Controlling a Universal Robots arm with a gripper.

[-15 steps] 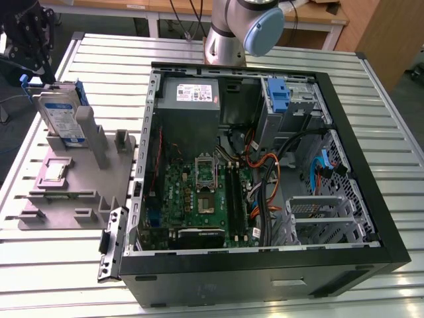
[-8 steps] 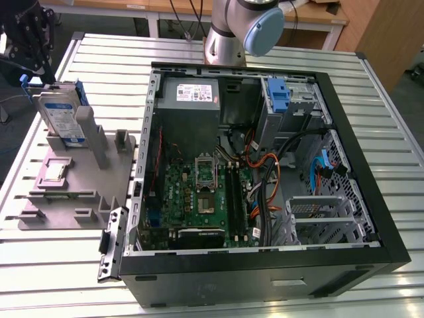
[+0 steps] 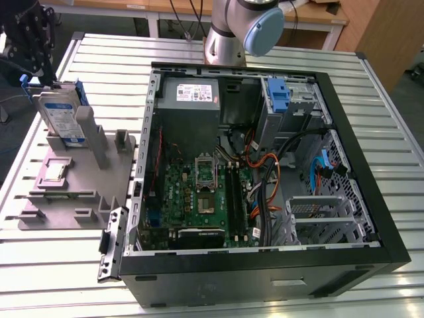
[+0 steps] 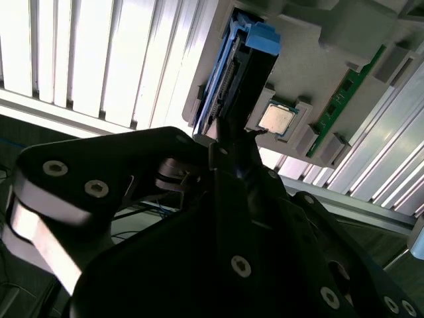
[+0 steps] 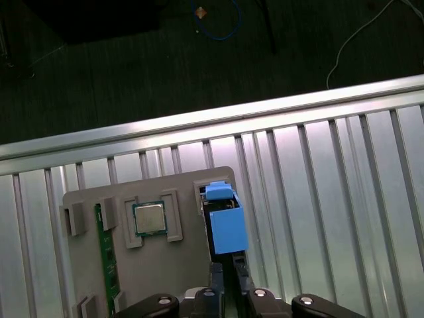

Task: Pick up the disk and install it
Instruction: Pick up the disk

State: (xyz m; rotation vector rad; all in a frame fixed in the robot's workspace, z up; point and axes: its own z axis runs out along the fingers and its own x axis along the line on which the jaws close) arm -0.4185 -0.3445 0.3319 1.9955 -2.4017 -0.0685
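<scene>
The disk (image 3: 59, 116) stands on edge in a slot of the grey fixture (image 3: 73, 179) at the exterior view's left, silver with a white-and-blue label and blue side rails. My black gripper (image 3: 34, 74) hangs at its upper far end. In both wrist views the disk (image 4: 235, 79) (image 5: 227, 225) runs straight out from the gripper (image 4: 225, 136) (image 5: 228, 275), whose narrow-set fingers pinch the end of the drive. The drive's lower edge still sits in the fixture.
The open computer case (image 3: 371, 218) lies at the exterior view's right, with a blue bracket (image 3: 278, 96) in its drive bay and a grey power supply (image 3: 192, 96). The fixture also carries a processor chip (image 5: 149, 218) and a green memory stick (image 5: 106, 258). A slatted metal table (image 3: 59, 278) lies underneath.
</scene>
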